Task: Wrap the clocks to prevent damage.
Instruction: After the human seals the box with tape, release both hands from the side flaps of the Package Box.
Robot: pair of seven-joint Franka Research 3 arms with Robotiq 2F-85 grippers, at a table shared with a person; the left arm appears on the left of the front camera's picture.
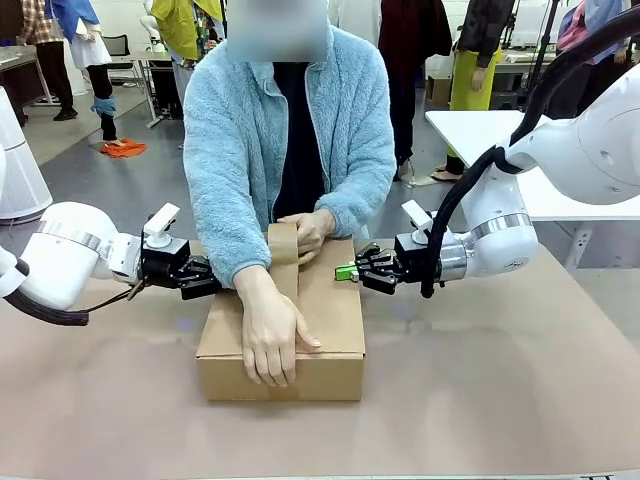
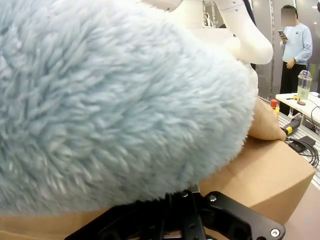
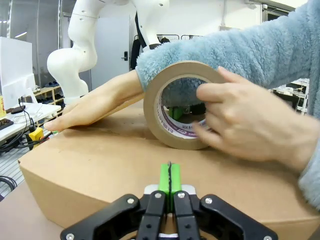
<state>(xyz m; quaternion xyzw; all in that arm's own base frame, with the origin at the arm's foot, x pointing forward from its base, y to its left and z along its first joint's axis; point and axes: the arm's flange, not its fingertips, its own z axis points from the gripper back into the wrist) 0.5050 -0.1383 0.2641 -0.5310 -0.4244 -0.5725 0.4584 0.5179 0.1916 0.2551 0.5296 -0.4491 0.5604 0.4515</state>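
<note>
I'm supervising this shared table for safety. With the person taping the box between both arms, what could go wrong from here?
1. The left pincer, shut, sits right against the person's fluffy sleeve; any arm motion might snag or bump it.
2. The right pincer, shut, presses the cardboard box beside the hand holding the tape roll; a forward move might pinch fingers or shift the box and skew the tape.

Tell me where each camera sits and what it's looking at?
Front view: between the arms, facing the person across the table; left gripper and right gripper flank the cardboard box.
Left wrist view: behind its shut fingers, facing a fluffy blue sleeve.
Right wrist view: behind its shut green pads, facing the tape roll.
Shared: box, sleeve.
</note>
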